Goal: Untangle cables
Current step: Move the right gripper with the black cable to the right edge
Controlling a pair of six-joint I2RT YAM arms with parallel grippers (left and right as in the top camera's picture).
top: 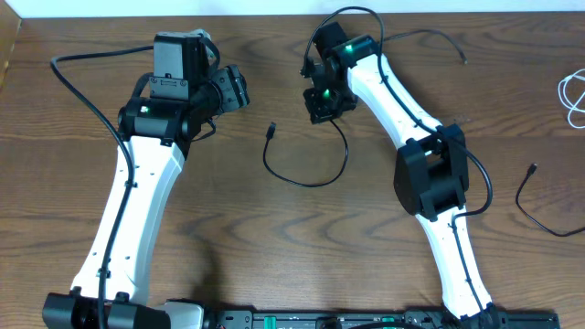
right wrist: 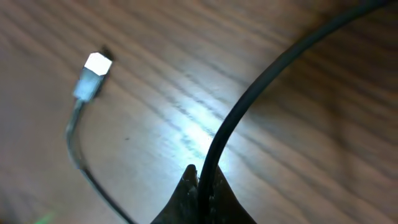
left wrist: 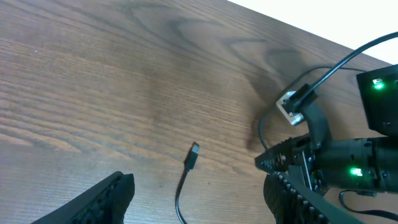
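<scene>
A thin black cable point(top: 306, 182) lies in a U-shaped loop at the table's middle, its small plug point(top: 271, 131) pointing up. My right gripper point(top: 324, 102) is shut on the loop's other end. In the right wrist view the cable point(right wrist: 249, 99) runs out from between the closed fingertips of the right gripper point(right wrist: 203, 179), with the plug point(right wrist: 93, 73) at the upper left. My left gripper point(left wrist: 199, 202) hangs open above the plug point(left wrist: 194, 154), touching nothing. The white cable point(top: 573, 97) lies coiled at the far right edge.
Another thin black cord point(top: 539, 206) with a small plug lies at the right, beyond the right arm's elbow point(top: 430, 174). A thin black wire point(top: 439, 38) trails at the top right. The left arm point(top: 137, 201) spans the left half of the wooden table point(top: 274, 256).
</scene>
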